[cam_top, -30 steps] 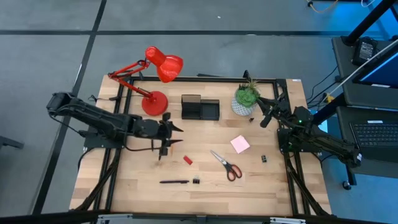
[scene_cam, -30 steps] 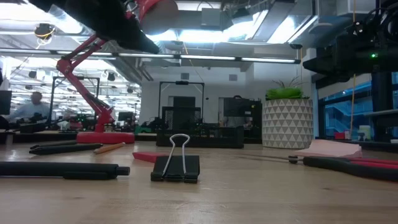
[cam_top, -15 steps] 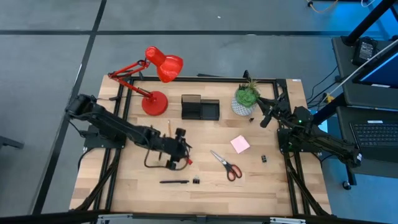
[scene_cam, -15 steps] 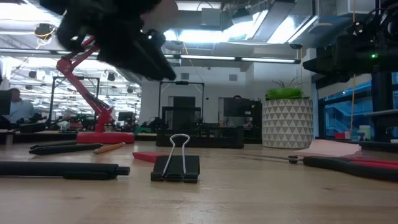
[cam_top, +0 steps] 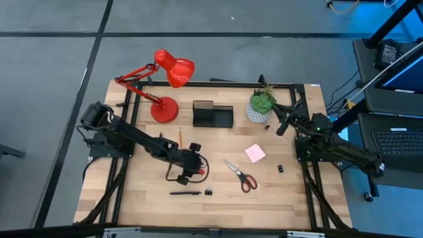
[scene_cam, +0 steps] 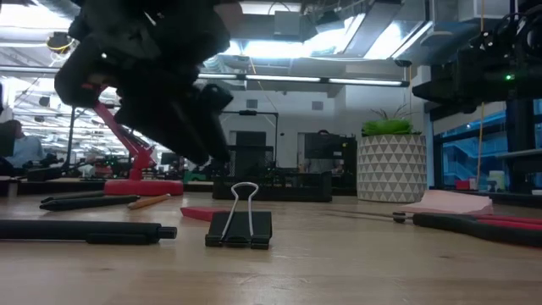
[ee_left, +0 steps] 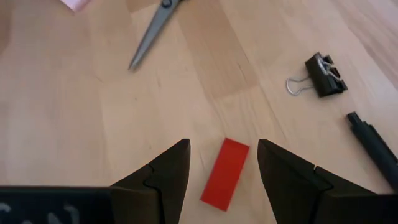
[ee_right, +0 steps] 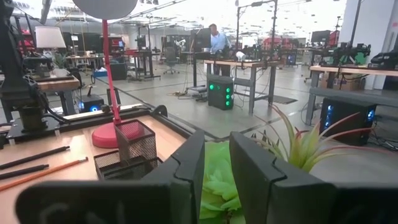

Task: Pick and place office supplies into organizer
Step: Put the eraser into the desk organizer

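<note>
My left gripper [ee_left: 222,147] is open and hovers just above the tiny red block [ee_left: 224,174], one finger on each side of it without touching. The block lies flat on the wood near the table's middle [cam_top: 197,171]. In the low view this gripper [scene_cam: 203,152] hangs above the table top. Red-handled scissors [cam_top: 240,175], the pink sticky-note pad [cam_top: 255,153], a black pen [cam_top: 185,193] and two black clips [cam_top: 208,193] [cam_top: 280,170] lie loose. The black organizer [cam_top: 213,114] stands at the far edge. My right gripper [ee_right: 217,163] waits by the plant, open by a narrow gap.
The red desk lamp [cam_top: 165,86] stands left of the organizer and the potted plant [cam_top: 262,106] right of it. An orange pencil [cam_top: 179,135] lies behind my left arm. In the left wrist view a clip [ee_left: 323,74] and the pen's end [ee_left: 373,140] lie near the block.
My left gripper has moved toward the table's right and near edges, away from the pencil, and has come down over the red block. The block and the other supplies have stayed where they were.
</note>
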You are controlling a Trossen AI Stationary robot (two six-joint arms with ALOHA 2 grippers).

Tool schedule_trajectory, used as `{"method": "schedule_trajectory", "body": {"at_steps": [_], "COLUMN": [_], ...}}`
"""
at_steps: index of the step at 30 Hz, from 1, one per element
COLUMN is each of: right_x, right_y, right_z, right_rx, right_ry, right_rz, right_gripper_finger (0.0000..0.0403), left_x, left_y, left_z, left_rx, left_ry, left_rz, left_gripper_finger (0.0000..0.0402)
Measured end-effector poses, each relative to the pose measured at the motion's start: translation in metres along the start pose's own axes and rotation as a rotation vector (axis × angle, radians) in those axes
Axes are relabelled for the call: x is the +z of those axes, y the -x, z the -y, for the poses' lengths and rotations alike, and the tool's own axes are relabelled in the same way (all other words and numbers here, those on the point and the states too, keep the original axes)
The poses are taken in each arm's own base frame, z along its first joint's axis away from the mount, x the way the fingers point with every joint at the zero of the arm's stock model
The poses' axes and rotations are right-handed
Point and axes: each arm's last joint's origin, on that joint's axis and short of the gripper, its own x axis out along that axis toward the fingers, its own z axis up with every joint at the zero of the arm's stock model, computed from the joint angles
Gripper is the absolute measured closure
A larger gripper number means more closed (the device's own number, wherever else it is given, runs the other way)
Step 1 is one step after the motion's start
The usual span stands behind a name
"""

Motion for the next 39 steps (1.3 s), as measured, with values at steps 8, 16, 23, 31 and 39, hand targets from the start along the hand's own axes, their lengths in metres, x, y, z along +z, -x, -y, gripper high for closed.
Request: {"method": "schedule_trajectory", "body": {"at_steps": [8, 16, 23, 31, 39], "right_x": [0.0, -0.001, -0.002, -0.002, -0.002], "right_y": [0.0, 0.0, 0.0, 0.0, 0.0], "right_z": [0.0, 0.0, 0.0, 0.0, 0.0], "right_rx": [0.0, 0.0, 0.0, 0.0, 0.0], "right_ry": [0.003, 0.006, 0.006, 0.006, 0.006], "right_rz": [-0.001, -0.009, -0.018, -0.017, -0.017], "right_gripper_finger": [0.0323, 0.0323, 0.0323, 0.0323, 0.0323], "left_x": [-0.008, -0.016, -0.022, -0.022, -0.022], "left_y": [-0.012, -0.025, -0.034, -0.034, -0.034], "left_z": [-0.008, -0.008, -0.007, -0.007, -0.007], "left_rx": [-0.052, -0.082, -0.089, -0.088, -0.083], "left_ry": [0.001, -0.01, -0.013, -0.012, 0.013], "left_rz": [-0.042, -0.077, -0.106, -0.105, -0.109], "left_gripper_finger": [0.022, 0.022, 0.022, 0.0242, 0.0274]}}
